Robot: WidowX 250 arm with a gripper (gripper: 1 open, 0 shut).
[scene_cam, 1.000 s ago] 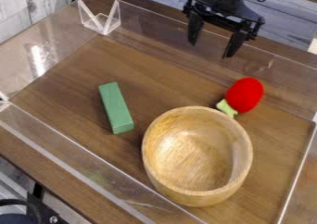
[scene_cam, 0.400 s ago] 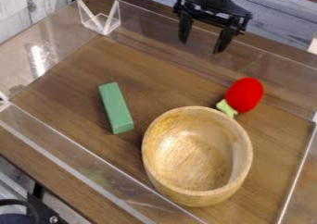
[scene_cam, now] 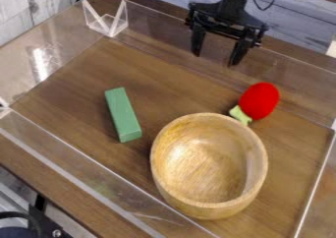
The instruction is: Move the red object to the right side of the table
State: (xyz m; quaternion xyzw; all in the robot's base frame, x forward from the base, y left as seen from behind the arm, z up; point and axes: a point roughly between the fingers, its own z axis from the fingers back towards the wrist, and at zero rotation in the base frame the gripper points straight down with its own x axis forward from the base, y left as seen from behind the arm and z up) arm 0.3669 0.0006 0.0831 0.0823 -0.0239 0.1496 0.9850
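Tool (scene_cam: 219,47) now lower & further left vs 1 s ago, spread wide, empty; red object (scene_cam: 258,99) below-right, apart.

My gripper (scene_cam: 219,46) has shifted since a second ago: it first slid toward nine o'clock along the far edge of the table (scene_cam: 184,85), and it now sits lower in the view than it did a moment back. Its fingers have hardly swung round, so the pair that stood slanted, the right one lower, still hang that way. From the red object (scene_cam: 258,99) it now lies at about eleven o'clock.
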